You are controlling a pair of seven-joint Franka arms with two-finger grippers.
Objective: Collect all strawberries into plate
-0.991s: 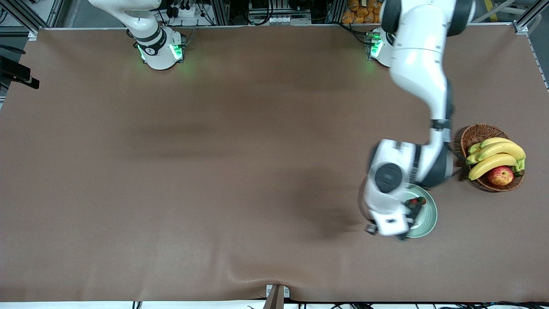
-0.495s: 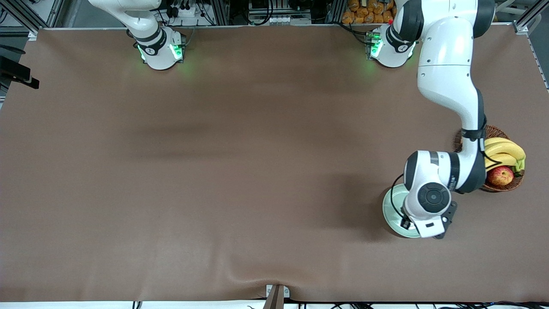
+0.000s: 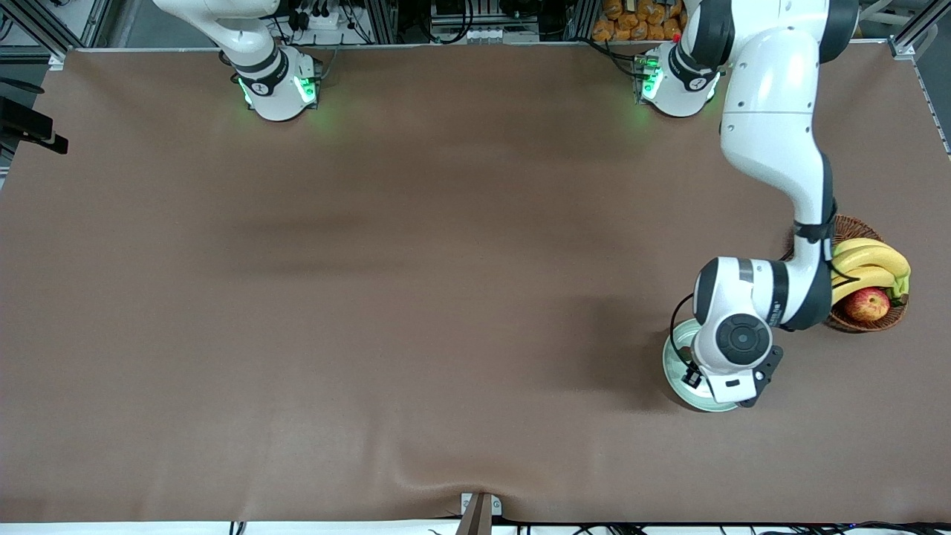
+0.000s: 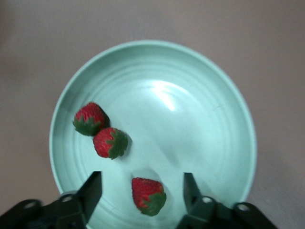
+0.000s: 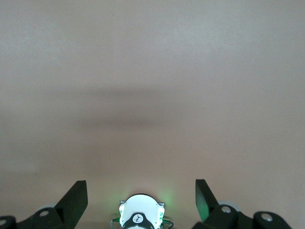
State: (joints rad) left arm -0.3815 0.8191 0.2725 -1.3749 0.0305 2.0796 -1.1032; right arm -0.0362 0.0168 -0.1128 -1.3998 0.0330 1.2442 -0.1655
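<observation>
The pale mint-green plate (image 4: 190, 119) holds three strawberries. Two strawberries (image 4: 90, 118) (image 4: 110, 142) lie touching each other near the rim. A third strawberry (image 4: 148, 195) lies on the plate between the fingers of my left gripper (image 4: 142, 193), which is open and touches nothing. In the front view the left arm's wrist (image 3: 735, 342) covers most of the plate (image 3: 671, 364) and hides the berries. My right gripper (image 5: 140, 193) is open and empty over bare table by its own base, where that arm waits.
A brown wicker basket (image 3: 854, 323) with bananas (image 3: 873, 260) and a red-yellow apple (image 3: 868, 305) stands beside the plate, toward the left arm's end of the table. The left forearm passes over the basket's rim. Brown cloth covers the table (image 3: 371, 297).
The left hand swung across the plate toward the basket and is still moving over the plate. Its fingers have opened, and a strawberry lies free between them on the plate. The right arm has not moved.
</observation>
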